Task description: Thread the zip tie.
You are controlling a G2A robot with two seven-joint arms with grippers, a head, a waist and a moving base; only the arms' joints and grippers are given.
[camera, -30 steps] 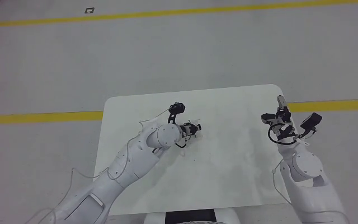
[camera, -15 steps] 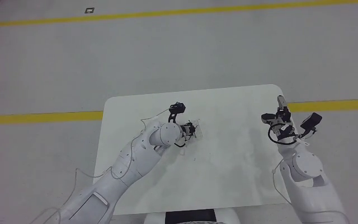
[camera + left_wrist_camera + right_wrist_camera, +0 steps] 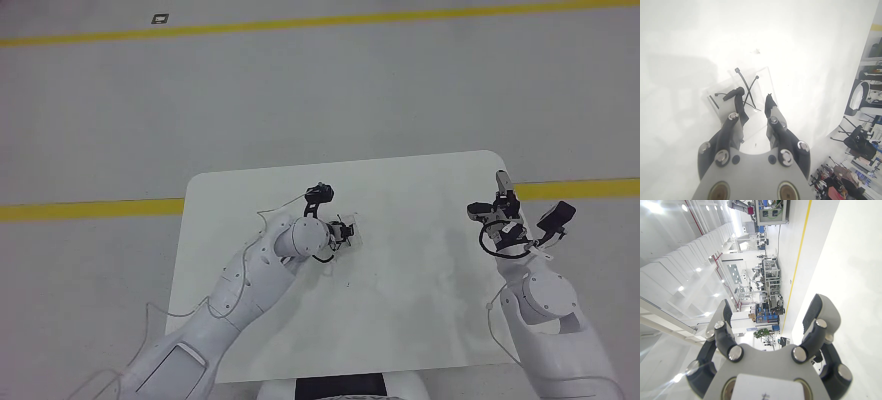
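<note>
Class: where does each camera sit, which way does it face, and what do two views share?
Top view: above the arms, looking down at them and the table.
Left wrist view: on that wrist, looking past the part-open left gripper at zip ties in a clear tray.
Right wrist view: on that wrist, looking past the open right gripper into the hall.
Top and left wrist share the table.
</note>
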